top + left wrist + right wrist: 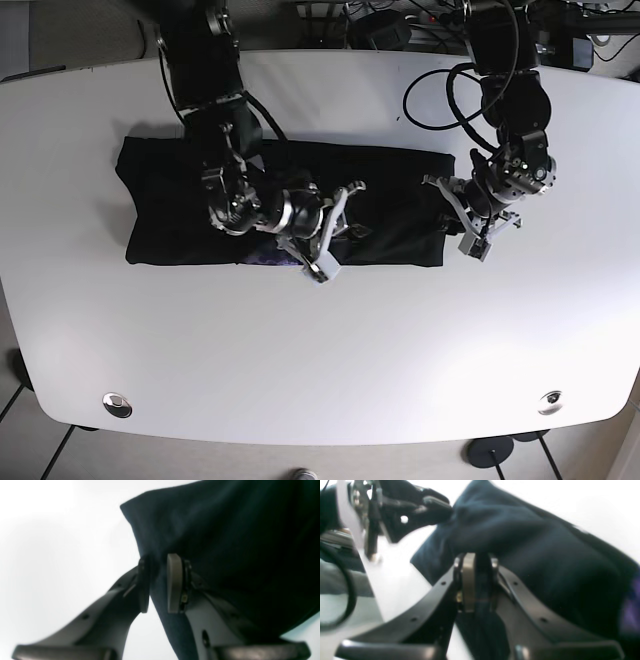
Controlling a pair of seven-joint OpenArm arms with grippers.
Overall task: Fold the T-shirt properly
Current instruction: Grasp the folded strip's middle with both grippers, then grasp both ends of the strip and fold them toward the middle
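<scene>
Left claw (158,583) pinching T-shirt (190,205) | right claw (480,582) above T-shirt | table (330,340)

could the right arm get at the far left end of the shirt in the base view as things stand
Probably yes: the right gripper is shut on nothing above the T-shirt, so it needn't let go first. And the bare table around that end leaves the way free.

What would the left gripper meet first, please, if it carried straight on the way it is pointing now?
The left gripper is already shut on the dark T-shirt, so it would only push further into that cloth; behind it probably lies the white table, though depth is unclear.
</scene>
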